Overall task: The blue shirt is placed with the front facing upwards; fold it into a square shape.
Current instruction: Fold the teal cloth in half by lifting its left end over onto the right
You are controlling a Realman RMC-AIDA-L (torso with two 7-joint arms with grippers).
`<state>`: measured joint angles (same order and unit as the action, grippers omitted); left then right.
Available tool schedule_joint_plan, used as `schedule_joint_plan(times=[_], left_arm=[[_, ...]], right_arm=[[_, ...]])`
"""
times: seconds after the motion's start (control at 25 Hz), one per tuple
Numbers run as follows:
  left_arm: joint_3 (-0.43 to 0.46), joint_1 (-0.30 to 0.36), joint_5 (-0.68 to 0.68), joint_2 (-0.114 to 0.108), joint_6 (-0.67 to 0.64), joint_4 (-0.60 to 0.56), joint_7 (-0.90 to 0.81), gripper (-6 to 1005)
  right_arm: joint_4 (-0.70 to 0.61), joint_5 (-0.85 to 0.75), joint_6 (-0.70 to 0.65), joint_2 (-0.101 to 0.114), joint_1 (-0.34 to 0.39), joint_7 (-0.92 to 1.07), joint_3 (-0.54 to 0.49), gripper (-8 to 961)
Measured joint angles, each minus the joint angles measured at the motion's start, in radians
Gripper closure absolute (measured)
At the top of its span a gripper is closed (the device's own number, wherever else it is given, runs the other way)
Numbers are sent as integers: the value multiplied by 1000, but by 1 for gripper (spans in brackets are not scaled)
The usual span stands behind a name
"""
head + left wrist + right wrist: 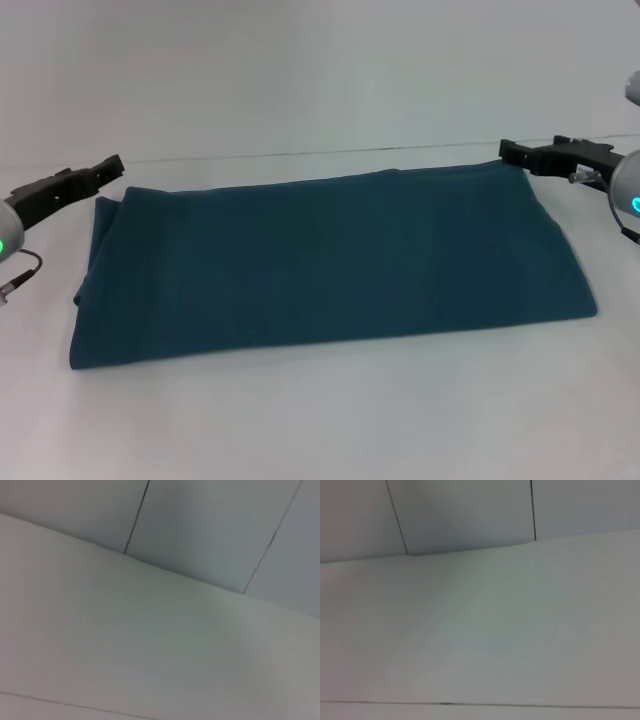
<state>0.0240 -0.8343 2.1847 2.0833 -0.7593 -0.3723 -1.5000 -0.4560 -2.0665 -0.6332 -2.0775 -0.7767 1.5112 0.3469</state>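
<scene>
Currently the blue shirt (330, 262) lies folded into a wide band across the middle of the white worktop (320, 420), plain side up. The left gripper (108, 166) hangs just beside its far left corner, the right gripper (510, 152) at its far right corner; whether either is spread, I cannot tell.

The blue shirt (330, 260) lies on the table (320, 420) — between both pincers.
</scene>
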Motion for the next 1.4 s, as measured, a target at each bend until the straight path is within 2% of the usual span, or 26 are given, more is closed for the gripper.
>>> schedule_joint_plan(times=[0.12,0.32,0.52,0.64,0.76,0.8,0.88,1.04,1.16,1.4], left_arm=[[0,17,-2,-12,-79,-11,-60,210],[-1,52,-4,-29,-276,-42,-136,178],[-1,91,-13,-38,-543,-73,-166,146],[2,118,-27,-34,-632,-86,-201,143],[5,142,-55,-27,-667,-83,-212,146],[7,175,-122,-10,-709,-78,-207,148],[5,195,-178,3,-729,-78,-206,150],[-15,225,-231,11,-757,-84,-232,151],[-80,231,-226,9,-773,-102,-261,152],[-337,232,-178,8,-735,-222,-402,151]], right_arm=[[-26,12,-51,3,21,4,0,155],[-109,50,-245,1,80,10,1,23],[-191,57,-500,6,148,15,8,30],[-236,54,-618,13,186,77,47,30],[-264,54,-683,29,219,178,103,31],[-267,54,-701,32,227,198,113,32],[-270,56,-734,36,237,215,115,32],[-271,53,-756,37,243,219,120,33],[-275,22,-752,40,244,241,123,34],[-335,-68,-738,41,243,320,123,36]])
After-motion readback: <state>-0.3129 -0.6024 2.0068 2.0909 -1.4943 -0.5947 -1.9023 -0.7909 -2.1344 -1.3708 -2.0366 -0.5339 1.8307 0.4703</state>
